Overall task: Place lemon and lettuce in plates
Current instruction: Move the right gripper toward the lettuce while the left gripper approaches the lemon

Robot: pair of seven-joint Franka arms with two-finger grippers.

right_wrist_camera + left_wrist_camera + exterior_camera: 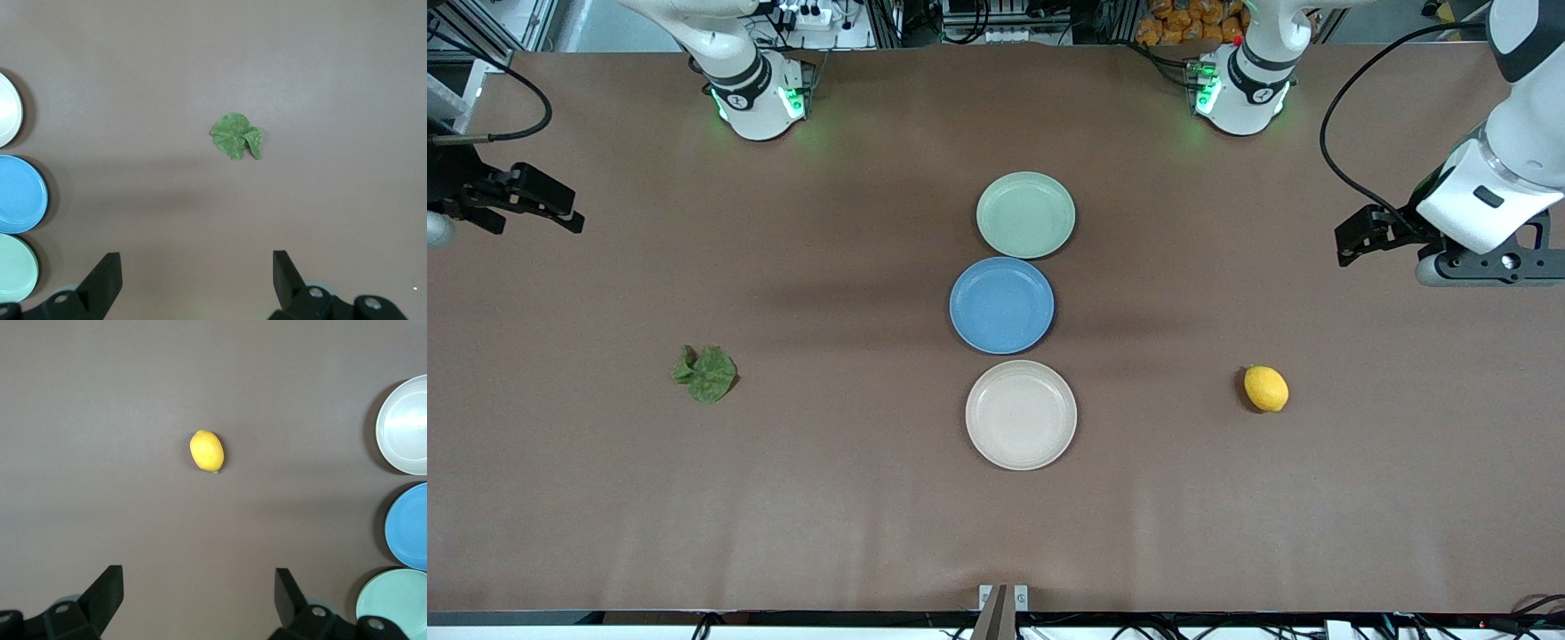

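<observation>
— Front view first: where do the lemon [1266,388] and lettuce [706,373] lie?

— Both on the bare desk [854,498], the lemon toward the left arm's end, the lettuce toward the right arm's end, well apart from the plates. The mint plate [1025,214], blue plate [1001,305] and beige plate [1021,414] form a row mid-desk, the beige one nearest the camera.

— And the hands?

— The left hand [199,603] hangs over the desk near the lemon, fingers spread. The right hand [197,285] hangs near the lettuce, fingers likewise spread, holding nothing.
</observation>
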